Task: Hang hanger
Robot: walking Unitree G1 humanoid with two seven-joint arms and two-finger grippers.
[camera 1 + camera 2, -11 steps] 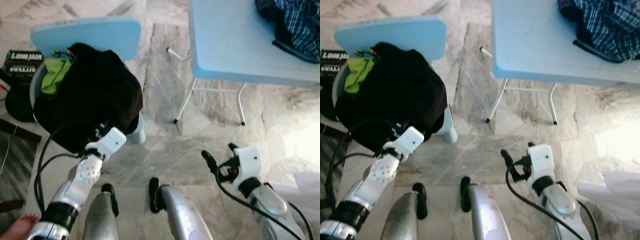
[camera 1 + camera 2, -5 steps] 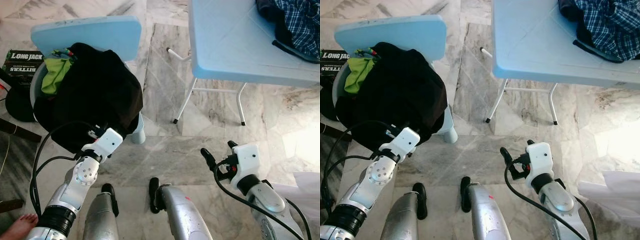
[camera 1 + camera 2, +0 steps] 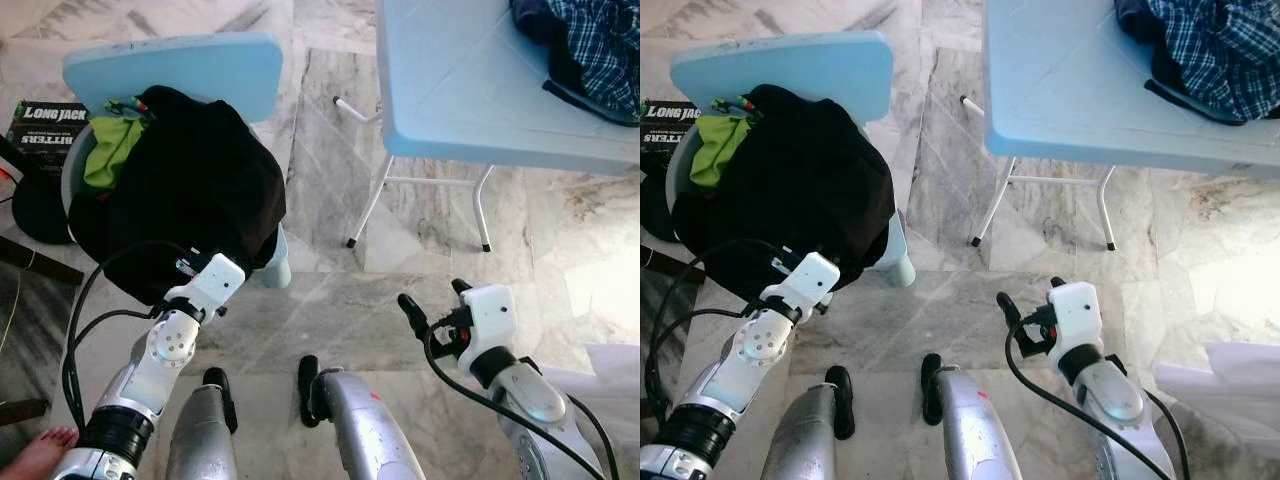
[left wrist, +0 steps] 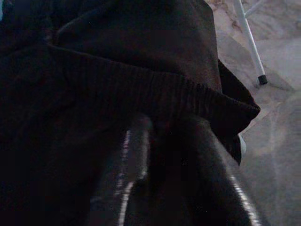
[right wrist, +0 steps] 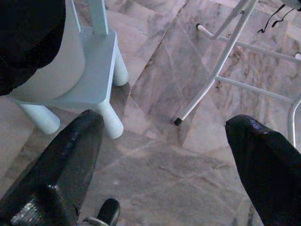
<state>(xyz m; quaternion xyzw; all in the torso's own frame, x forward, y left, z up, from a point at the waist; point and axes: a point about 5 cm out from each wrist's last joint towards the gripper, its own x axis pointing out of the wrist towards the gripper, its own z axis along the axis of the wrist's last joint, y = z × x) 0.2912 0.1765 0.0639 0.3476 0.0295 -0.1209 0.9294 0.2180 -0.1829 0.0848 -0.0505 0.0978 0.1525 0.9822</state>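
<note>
The left gripper (image 4: 162,155) is pushed up against the ribbed hem of a black garment (image 3: 190,190) heaped on a pale blue chair (image 3: 180,70). Its two fingers lie narrow, almost together, with dark cloth all round them; whether any fabric is pinched between them cannot be told. A scrap of green cloth (image 3: 112,150) shows at the far side of the heap, by the chair back. No hanger can be made out; it may be under the clothes.

The right gripper (image 5: 164,165) hangs over the marble floor (image 3: 330,200) with its fingers spread wide and nothing between them. Ahead of it there is open floor between the chair's stubby legs (image 5: 110,125) and the thin white legs (image 3: 365,205) of a pale blue table (image 3: 470,90), well apart from each other.

On the table's far corner lies a checked shirt (image 3: 600,50), close to the edge. A printed box (image 3: 45,125) sits on the floor beside the chair, and a person's bare foot (image 3: 40,452) shows near the robot's left arm.
</note>
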